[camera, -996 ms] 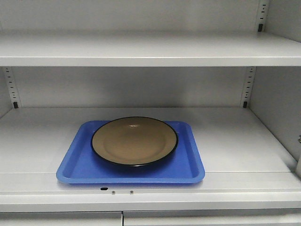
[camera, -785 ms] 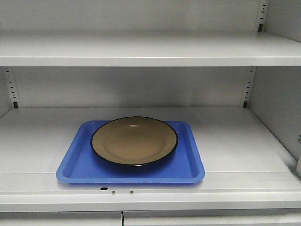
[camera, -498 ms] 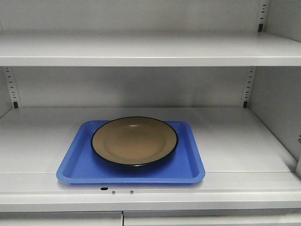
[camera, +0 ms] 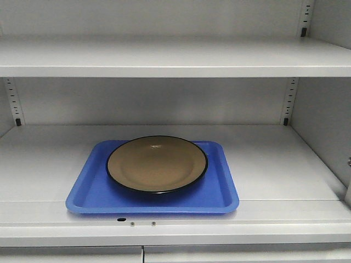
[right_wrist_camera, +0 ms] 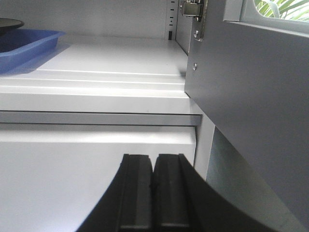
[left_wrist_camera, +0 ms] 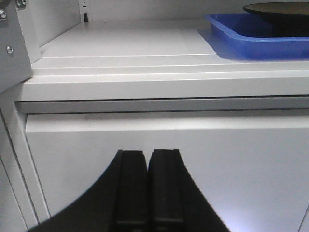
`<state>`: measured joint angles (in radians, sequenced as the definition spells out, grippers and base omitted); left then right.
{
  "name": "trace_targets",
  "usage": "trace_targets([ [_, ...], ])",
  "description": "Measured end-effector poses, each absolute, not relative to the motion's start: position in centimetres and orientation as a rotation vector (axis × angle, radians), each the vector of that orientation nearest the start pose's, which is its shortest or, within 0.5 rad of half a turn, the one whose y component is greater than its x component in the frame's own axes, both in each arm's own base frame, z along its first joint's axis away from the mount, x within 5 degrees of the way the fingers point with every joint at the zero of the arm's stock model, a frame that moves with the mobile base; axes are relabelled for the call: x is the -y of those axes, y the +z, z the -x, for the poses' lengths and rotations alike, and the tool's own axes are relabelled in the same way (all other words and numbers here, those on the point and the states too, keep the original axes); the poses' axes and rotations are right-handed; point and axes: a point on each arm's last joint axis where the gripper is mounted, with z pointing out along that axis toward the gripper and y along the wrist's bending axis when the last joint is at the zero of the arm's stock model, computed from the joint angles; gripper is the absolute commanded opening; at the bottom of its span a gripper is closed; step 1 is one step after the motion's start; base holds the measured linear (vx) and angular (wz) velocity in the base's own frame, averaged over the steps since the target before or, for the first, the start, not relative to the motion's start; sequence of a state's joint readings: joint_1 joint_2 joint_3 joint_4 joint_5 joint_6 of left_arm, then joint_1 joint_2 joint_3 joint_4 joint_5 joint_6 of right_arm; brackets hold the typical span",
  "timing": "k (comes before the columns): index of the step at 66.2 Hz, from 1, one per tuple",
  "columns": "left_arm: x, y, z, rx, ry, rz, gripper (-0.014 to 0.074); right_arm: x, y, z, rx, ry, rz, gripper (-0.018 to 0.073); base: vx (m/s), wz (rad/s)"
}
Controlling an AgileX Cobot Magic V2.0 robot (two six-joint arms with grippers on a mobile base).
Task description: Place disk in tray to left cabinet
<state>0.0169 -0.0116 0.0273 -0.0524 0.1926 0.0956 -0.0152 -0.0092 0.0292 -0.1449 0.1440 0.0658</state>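
One glossy tan disk point(camera: 157, 164) sat flat in the blue tray point(camera: 93, 193) on your left cabinet point(camera: 274, 159) shelf. Your left hand point(left_wrist_camera: 146, 191) and right hand point(right_wrist_camera: 153, 193) were each shut, empty, below the shelf's edge at 6 o'clock.

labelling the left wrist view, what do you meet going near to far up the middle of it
Left gripper, shut, then the closed door panel below the shelf, then the shelf's front edge, then the bare shelf top and the back wall.

Tan disk point(camera: 157, 163) with black rim — blue tray point(camera: 219, 192) — pale grey left cabinet point(camera: 164, 55), black claws.
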Motion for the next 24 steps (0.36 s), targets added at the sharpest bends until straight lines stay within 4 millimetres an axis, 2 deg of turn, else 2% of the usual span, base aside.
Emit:
trace_targets([
  [24,0.00,18.71,-5.60,-1.692,0.037,-0.031,-0.0003,0.28,19.09,-5.66,-1.646,-0.088,0.036,-0.0006,0.00,0.00],
])
